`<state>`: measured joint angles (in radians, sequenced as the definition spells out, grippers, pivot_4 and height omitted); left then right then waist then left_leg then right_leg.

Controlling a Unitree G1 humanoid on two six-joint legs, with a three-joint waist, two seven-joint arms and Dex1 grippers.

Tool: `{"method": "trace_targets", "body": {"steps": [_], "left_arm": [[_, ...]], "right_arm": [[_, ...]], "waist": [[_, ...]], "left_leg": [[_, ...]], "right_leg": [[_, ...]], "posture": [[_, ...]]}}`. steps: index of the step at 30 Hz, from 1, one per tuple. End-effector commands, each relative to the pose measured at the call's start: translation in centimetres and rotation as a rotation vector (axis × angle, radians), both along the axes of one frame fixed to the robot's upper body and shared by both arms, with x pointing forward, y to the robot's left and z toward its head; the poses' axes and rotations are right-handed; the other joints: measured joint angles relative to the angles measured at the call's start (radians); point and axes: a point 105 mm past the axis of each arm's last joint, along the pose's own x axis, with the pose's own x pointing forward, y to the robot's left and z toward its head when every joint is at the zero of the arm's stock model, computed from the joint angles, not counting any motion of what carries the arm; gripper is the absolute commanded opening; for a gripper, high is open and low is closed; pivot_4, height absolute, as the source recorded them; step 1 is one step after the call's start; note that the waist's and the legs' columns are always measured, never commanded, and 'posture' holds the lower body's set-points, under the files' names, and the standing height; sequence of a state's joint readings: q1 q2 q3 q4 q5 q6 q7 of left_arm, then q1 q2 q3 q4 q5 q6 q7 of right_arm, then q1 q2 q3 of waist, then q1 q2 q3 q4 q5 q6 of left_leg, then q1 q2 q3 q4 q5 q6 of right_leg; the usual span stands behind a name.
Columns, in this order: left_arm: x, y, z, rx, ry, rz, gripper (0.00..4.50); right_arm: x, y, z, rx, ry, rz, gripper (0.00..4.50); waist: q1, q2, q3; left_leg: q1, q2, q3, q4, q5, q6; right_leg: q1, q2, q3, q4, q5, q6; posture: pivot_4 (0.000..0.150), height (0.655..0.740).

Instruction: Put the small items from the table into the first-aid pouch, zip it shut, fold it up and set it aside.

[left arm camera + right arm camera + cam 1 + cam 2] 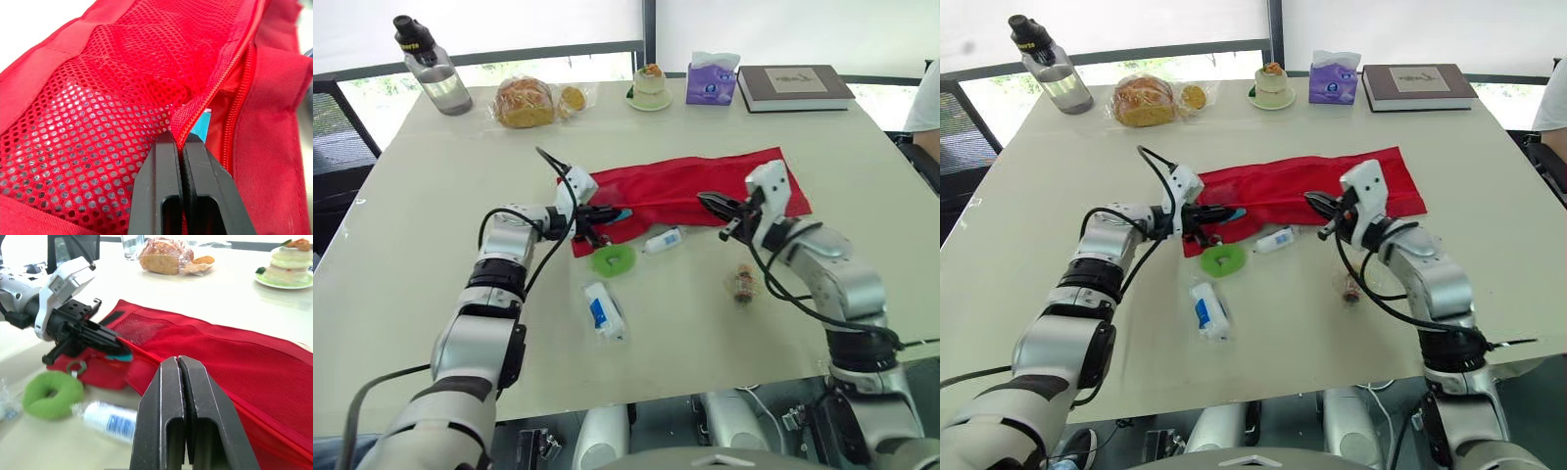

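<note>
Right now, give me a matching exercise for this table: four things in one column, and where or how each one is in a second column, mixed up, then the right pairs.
Things:
1. left gripper
2. right gripper
3. green ring
4. white-and-blue packet

Places or states:
A. lying on the table nearest the robot, apart from the red pouch
B. shut on nothing, above the pouch
C. shut on the pouch's zipper edge
D. lying on the table just in front of the pouch's left end

Pairs: 1-C, 2-B, 3-D, 4-A.
</note>
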<state>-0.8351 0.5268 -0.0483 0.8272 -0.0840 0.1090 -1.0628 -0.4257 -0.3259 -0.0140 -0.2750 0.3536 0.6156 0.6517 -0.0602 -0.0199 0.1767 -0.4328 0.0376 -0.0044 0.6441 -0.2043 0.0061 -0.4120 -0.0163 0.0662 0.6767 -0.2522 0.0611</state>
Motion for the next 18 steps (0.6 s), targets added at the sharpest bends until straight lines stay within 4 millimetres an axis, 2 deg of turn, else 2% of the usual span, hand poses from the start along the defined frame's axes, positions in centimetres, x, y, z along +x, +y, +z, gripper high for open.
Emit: {"method": "trace_targets", "body": {"steps": [1,6,7,9,11,14,16,17,18], "left_arm": [[-0.7,2.4,1.0,0.044,-0.031,0.025,0.0],[-1.7,4.7,1.1,0.091,-0.027,0.057,0.0],[-1.7,5.2,1.2,0.098,-0.028,0.072,0.0],[-1.9,5.9,1.3,0.103,-0.026,0.095,0.0],[-2.0,6.4,1.4,0.103,-0.019,0.107,0.0],[-2.1,7.2,1.6,0.109,-0.018,0.125,0.0],[-2.2,7.5,1.7,0.115,-0.017,0.13,0.0],[-2.2,7.6,1.7,0.118,-0.015,0.13,0.0],[-2.3,7.7,1.7,0.122,-0.013,0.127,0.0]], "right_arm": [[-2.3,-1.4,2.2,0.023,-0.1,0.035,0.06],[-5.0,-3.3,2.8,0.047,-0.106,0.093,0.06],[-5.6,-3.8,3.0,0.059,-0.099,0.102,0.29],[-6.4,-4.5,3.2,0.081,-0.069,0.114,0.85],[-7.2,-5.0,3.4,0.091,-0.043,0.131,1.96],[-8.1,-5.5,3.7,0.053,-0.046,0.144,3.14],[-8.5,-5.7,3.8,0.026,-0.046,0.147,4.09],[-8.6,-5.9,3.8,0.012,-0.043,0.148,4.42],[-8.7,-6.1,3.8,0.001,-0.041,0.143,4.48]], "waist": [[-0.002,0.0,0.0],[0.004,0.0,0.0],[0.004,0.0,0.0],[0.004,0.0,0.0],[0.007,0.0,0.0],[0.014,0.0,0.0],[0.018,-0.001,0.0],[0.019,-0.001,0.0],[0.02,-0.001,0.0]], "left_leg": [[0.0,0.0,0.0,0.0,0.0,0.0],[0.0,0.0,0.0,0.0,0.0,0.0],[0.0,0.0,0.0,0.0,0.0,0.0],[0.0,0.0,0.001,0.0,0.0,0.0],[0.001,0.0,0.001,0.0,0.0,0.0],[0.0,0.0,0.0,0.0,0.0,0.0],[0.0,0.0,0.001,0.0,0.0,0.0],[0.0,0.0,0.001,0.001,0.0,0.0],[0.0,0.0,0.001,0.001,0.0,0.0]], "right_leg": [[0.0,0.0,0.0,0.0,0.0,0.0],[0.0,0.0,0.0,0.0,0.0,-0.001],[0.0,0.0,0.0,0.0,0.0,-0.001],[0.0,0.0,0.0,0.0,0.0,-0.001],[0.0,0.0,0.0,0.0,0.0,0.0],[0.0,0.0,0.0,0.0,0.0,-0.001],[0.0,0.0,0.0,0.0,0.0,-0.001],[0.0,0.0,0.0,0.0,-0.001,-0.001],[0.0,0.0,0.0,0.0,-0.001,0.0]], "posture": [[0.15,0.74],[0.15,0.74],[0.15,0.74],[0.15,0.74],[0.15,0.74],[0.15,0.74],[0.15,0.74],[0.15,0.74],[0.15,0.74]]}}
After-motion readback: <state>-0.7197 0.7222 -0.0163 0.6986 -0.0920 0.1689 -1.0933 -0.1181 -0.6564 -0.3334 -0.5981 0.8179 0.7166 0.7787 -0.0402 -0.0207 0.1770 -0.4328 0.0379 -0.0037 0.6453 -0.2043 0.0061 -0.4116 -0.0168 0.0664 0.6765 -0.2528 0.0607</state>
